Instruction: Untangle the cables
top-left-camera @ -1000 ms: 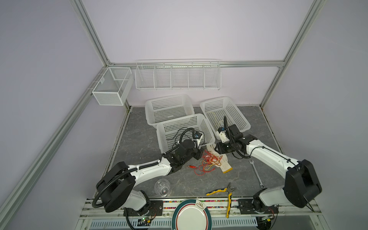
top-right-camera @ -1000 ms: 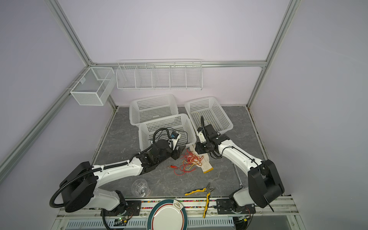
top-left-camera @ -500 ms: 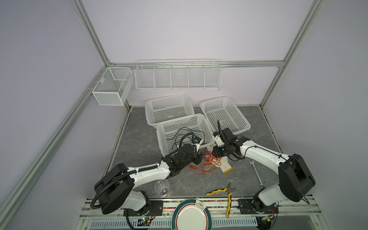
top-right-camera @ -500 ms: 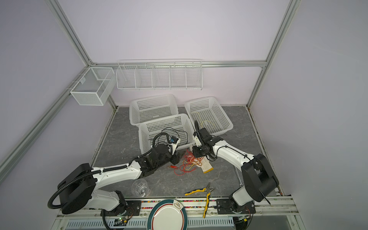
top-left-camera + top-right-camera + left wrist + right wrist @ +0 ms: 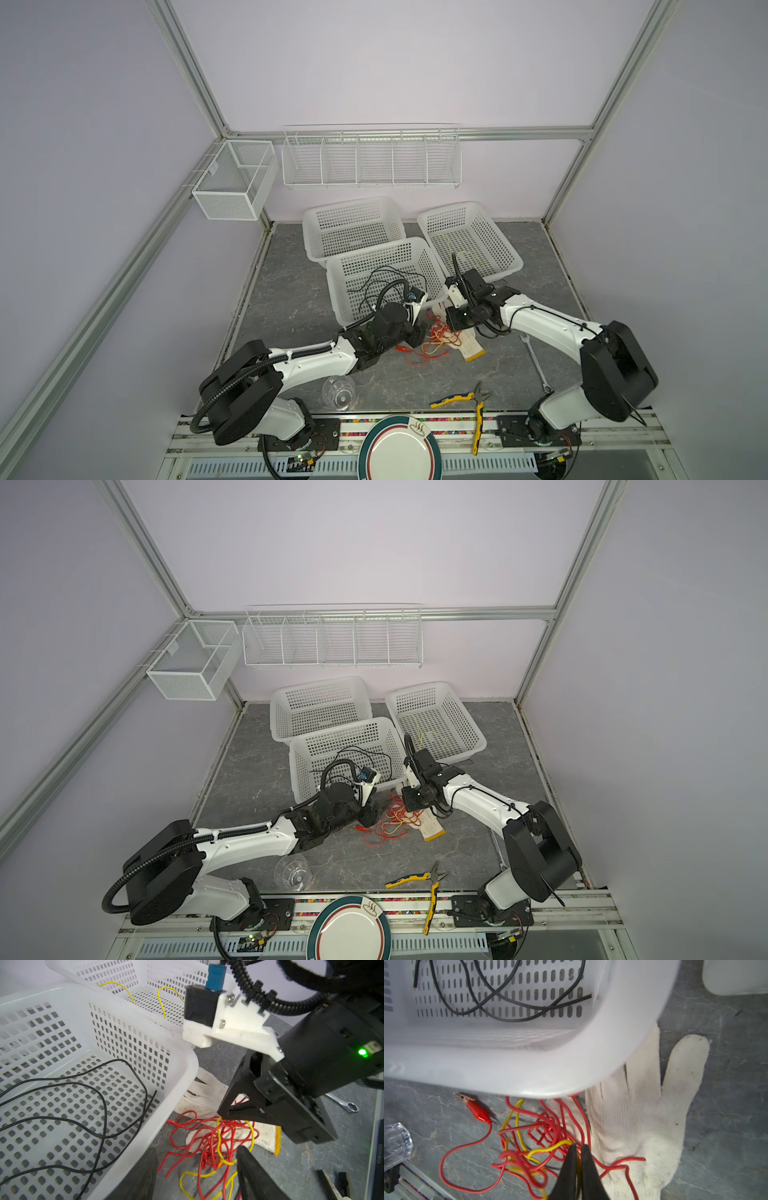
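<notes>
Right gripper [image 5: 578, 1147] pinched shut on yellow cable [image 5: 550, 1148] in red/yellow tangle [image 5: 432, 347]. Tangle on floor, partly over glove [image 5: 643, 1115], just beside front basket [image 5: 338, 299]. Left gripper [image 5: 196, 1148] jaws apart, over tangle, gripping nothing. Black cables [image 5: 566, 1003] loose inside front basket. Red clip [image 5: 477, 1110] on floor beside tangle.

Both top views hang high over the near edge of the counter [image 5: 291, 299], looking steeply down and back past the front basket [image 5: 376, 250]. The wrist cameras sit close by that basket's corner, left one looking low across, right one straight down; both share the tangled cables [image 5: 208, 1138] [image 5: 548, 1126] beside it.
</notes>
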Available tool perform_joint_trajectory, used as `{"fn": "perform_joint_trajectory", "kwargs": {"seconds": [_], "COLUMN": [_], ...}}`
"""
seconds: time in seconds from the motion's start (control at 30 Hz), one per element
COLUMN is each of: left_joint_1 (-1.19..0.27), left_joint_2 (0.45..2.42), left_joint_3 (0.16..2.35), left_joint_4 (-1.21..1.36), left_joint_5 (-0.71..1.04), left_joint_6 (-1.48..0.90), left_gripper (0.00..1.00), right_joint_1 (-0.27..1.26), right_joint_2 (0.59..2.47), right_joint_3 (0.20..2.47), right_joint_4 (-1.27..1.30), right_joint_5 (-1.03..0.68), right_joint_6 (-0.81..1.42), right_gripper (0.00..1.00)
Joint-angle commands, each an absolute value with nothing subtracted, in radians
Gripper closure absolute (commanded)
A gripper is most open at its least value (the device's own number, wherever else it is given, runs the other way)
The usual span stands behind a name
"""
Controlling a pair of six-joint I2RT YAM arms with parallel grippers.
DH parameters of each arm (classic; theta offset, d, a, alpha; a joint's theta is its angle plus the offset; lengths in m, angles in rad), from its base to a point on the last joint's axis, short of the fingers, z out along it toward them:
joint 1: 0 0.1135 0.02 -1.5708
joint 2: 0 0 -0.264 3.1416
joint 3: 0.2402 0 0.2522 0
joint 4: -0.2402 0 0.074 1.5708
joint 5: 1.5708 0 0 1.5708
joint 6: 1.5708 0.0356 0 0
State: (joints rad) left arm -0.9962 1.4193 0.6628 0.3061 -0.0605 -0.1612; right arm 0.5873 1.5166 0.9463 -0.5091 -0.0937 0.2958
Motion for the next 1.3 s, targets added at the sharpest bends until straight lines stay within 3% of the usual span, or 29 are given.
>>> {"fn": "perform_joint_trajectory", "kwargs": {"seconds": [0.0,0.43,0.6,0.77,0.97,1.27], "left_joint_1": [-1.002,-1.008,-1.008,-1.008,-1.009,-1.009], "left_joint_2": [1.444,1.545,1.558,1.561,1.535,1.487], "left_joint_3": [0.651,0.676,0.683,0.68,0.659,0.64], "left_joint_4": [0.308,0.377,0.38,0.37,0.372,0.356], "left_joint_5": [-0.032,0.029,0.025,0.013,-0.013,-0.05], "left_joint_6": [-0.175,-0.201,-0.202,-0.205,-0.203,-0.187], "left_gripper": [0.39,0.41,0.61,1.0,1.0,1.0], "right_joint_1": [0.597,0.6,0.602,0.604,0.605,0.606], "right_joint_2": [1.497,1.313,1.263,1.211,1.158,1.101], "right_joint_3": [0.958,1.0,1.011,1.046,1.08,1.058], "right_joint_4": [-0.543,-0.514,-0.499,-0.563,-0.682,-0.702], "right_joint_5": [-0.094,-0.207,-0.247,-0.15,0.172,0.391], "right_joint_6": [0.275,0.287,0.296,0.265,0.221,0.208], "right_gripper": [0.93,0.93,0.94,0.93,0.93,0.93]}}
